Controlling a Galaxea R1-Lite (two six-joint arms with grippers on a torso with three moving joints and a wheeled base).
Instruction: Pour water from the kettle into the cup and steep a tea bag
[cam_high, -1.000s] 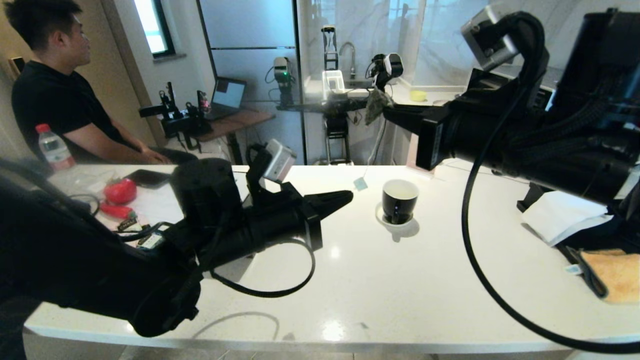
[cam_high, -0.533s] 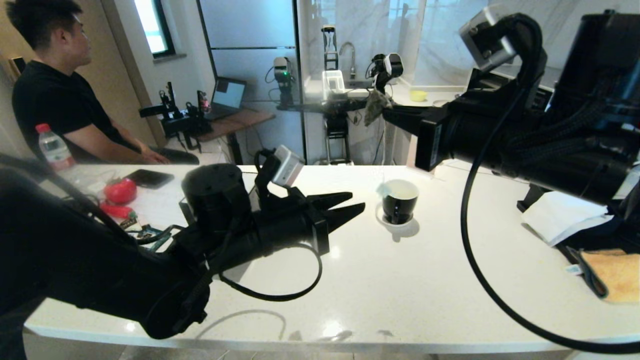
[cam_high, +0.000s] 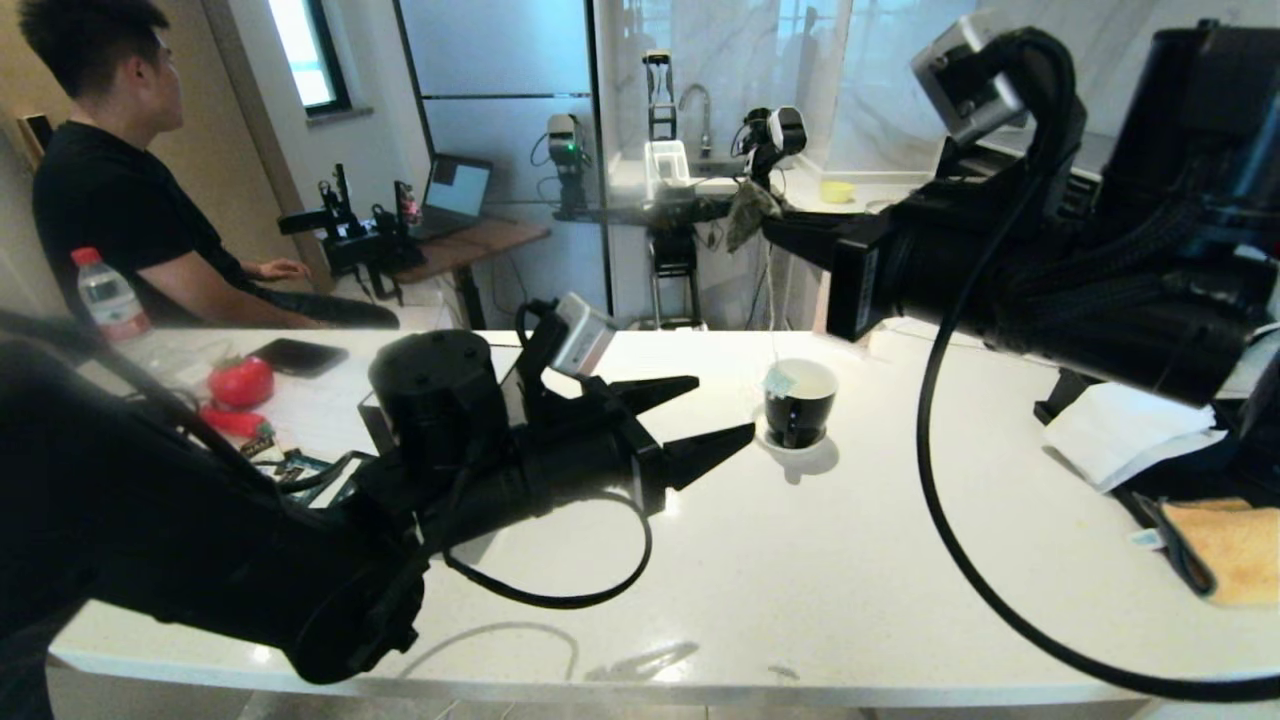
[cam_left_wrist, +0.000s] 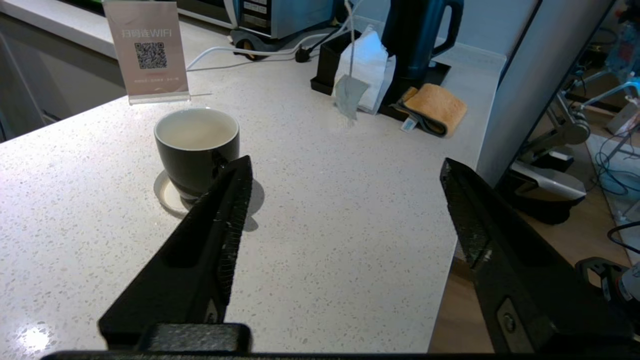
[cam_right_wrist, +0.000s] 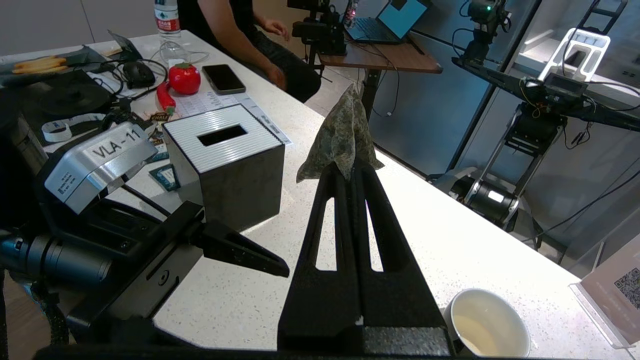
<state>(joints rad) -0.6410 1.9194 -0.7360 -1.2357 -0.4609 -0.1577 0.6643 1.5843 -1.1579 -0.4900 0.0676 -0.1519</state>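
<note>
The black cup (cam_high: 799, 402) stands on its white saucer (cam_high: 812, 458) mid-counter, with pale yellow water (cam_right_wrist: 477, 332) low inside. My right gripper (cam_high: 770, 222) hangs high above the cup, shut on the grey-green pouch of the tea bag (cam_right_wrist: 340, 135). A thin string drops from it to a small pale square piece (cam_high: 780, 381) by the cup's rim, also seen in the left wrist view (cam_left_wrist: 350, 95). My left gripper (cam_high: 723, 405) is open and empty, low over the counter just left of the cup (cam_left_wrist: 196, 145). The dark kettle (cam_left_wrist: 415, 40) stands at the counter's far right end.
A silver-grey tissue box (cam_right_wrist: 225, 160) sits behind my left wrist. An orange cloth (cam_left_wrist: 435, 107), a black tray with white tissue (cam_left_wrist: 367, 70) and a QR sign (cam_left_wrist: 147, 50) stand near the kettle. A seated person (cam_high: 110, 200), a phone, a red tomato and a bottle are at the far left.
My left gripper has gone from shut to open and edged toward the cup. The small square piece on the string has swung from beside its tip to the cup's rim.
</note>
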